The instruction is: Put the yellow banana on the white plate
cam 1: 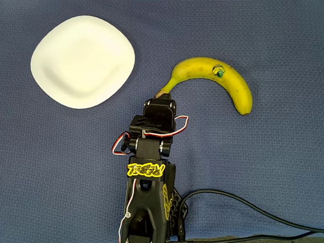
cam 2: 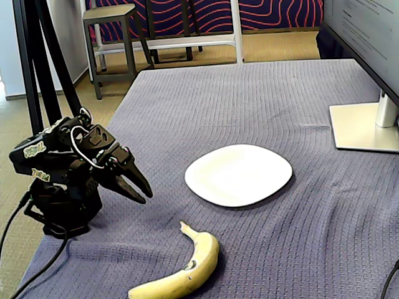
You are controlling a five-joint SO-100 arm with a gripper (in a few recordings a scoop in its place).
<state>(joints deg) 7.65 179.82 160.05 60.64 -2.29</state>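
Blue knitted cloth (cam 2: 249, 99) covers the whole table, and nothing has been moved to its goal yet: your banana (cam 1: 218, 79) lies flat on the cloth and the plate (cam 1: 81, 60) is bare. All of the task is left, as far as you can judge: reach, grasp, carry, set down.

Your gripper (cam 2: 140, 187) hangs above the cloth with its two dark fingers nearly together, only a thin gap between them at most, and it has hold of nothing. You will need to spread them before going for the fruit.

From the gripper, in the overhead view, the banana's brownish stem (cam 1: 162, 92) sits just ahead of the fingertips, almost under them, and the body curves off ahead and to the right, sticker (cam 1: 218, 70) up. The plate lies ahead and to the left, near but apart from the stem. In the fixed view the banana (cam 2: 187, 268) sits below and to the right of the gripper, the plate (cam 2: 239, 174) further right.

Room is generous. Between banana and plate there is only bare cloth, so the carry looks like a short sweep leftward with nothing to clear. The table's near edge is behind the arm's base (cam 1: 149, 226), where the black cable (cam 1: 257, 213) trails off to the right; keep away from it. A monitor stand (cam 2: 365, 124) sits on the far side of the plate in the fixed view, well apart from your path. The plate's shallow rim is the only lip to lift over, and a stem-end grip may let the fruit swing, so a mid-body hold seems safer.
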